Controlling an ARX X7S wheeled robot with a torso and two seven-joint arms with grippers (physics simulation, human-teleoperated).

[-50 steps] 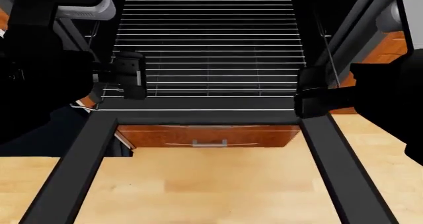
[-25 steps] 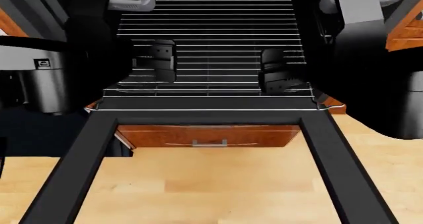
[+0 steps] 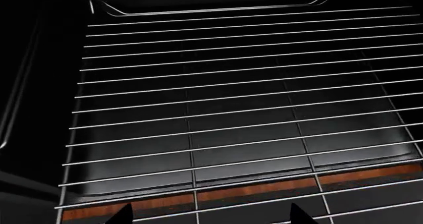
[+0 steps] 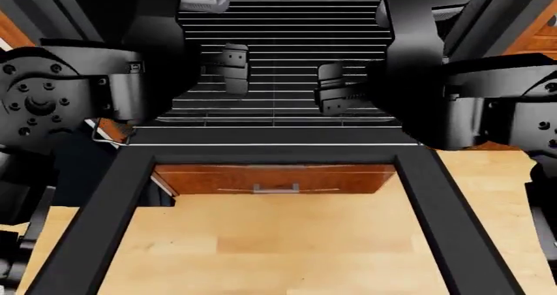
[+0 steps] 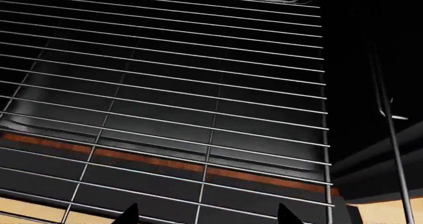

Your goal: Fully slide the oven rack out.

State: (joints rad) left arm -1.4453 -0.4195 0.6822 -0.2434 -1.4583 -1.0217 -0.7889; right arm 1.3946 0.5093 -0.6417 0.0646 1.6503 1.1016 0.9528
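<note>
The oven rack (image 4: 278,47), a wide grid of thin silver wires, lies in the dark oven mouth behind the lowered door. Its front edge is close to the door hinge line. My left gripper (image 4: 233,73) hovers over the rack's left half and my right gripper (image 4: 332,91) over its right half. In the left wrist view the rack (image 3: 198,110) fills the picture, and the left gripper (image 3: 211,219) has its fingertips wide apart and empty. In the right wrist view the rack (image 5: 165,85) lies below the right gripper (image 5: 208,216), which is also open and holds nothing.
The black oven door frame (image 4: 104,223) lies open toward me, with wooden floor (image 4: 278,249) showing through it. A wooden drawer front (image 4: 275,179) sits under the oven. The oven's side wall with a wire rail (image 5: 390,120) is beside the rack. My arm bodies (image 4: 61,99) flank the opening.
Both arms have swung in from the sides. The grippers now sit over the rack, closer together and farther in than before. The rack's front edge has not visibly moved.
</note>
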